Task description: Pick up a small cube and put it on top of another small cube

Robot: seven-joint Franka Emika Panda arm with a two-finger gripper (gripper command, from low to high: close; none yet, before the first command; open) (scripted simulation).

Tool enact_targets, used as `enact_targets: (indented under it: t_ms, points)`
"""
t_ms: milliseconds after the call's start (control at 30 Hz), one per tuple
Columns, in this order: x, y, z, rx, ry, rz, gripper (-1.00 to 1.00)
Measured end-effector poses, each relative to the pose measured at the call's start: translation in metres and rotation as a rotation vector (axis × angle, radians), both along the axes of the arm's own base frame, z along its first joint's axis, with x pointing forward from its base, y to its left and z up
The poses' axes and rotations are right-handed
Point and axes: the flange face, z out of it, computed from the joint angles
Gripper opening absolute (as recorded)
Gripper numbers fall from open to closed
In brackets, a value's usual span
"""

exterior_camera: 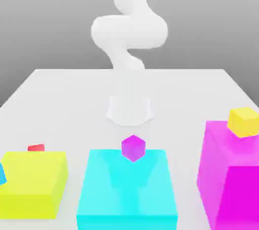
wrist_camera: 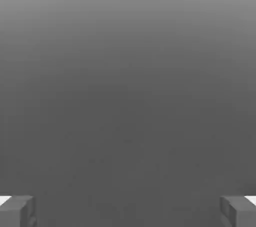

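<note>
White table (exterior_camera: 60, 92) under grey backdrop, blocks resting.

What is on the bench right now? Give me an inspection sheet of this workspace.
Surface: pale grey table, flat.
Job's things: small red cube behind the big yellow block; small magenta-purple cube on the big cyan block; small yellow cube on the big magenta block.
Clutter: a blue piece at the exterior view's left edge, cut off.
Grippers: gripper open, fingers wide apart, nothing between them.
Cables: nothing seen.
Surroundings: plain grey backdrop; white arm rises behind the blocks.
</note>
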Motion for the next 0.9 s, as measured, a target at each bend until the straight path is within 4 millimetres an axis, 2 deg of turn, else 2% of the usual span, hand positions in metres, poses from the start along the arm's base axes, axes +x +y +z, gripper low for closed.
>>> enact_targets:
  t_ms: [200, 433, 667, 900]
  points:
    - [0.036, -0.050, -0.071, 0.212, 0.097, -0.311, 0.00]
    - [0.053, -0.108, -0.157, 0.431, 0.185, -0.690, 0.00]
    - [0.046, -0.163, -0.245, 0.624, 0.248, -1.095, 0.00]
    - [0.016, -0.210, -0.330, 0.787, 0.281, -1.521, 0.00]
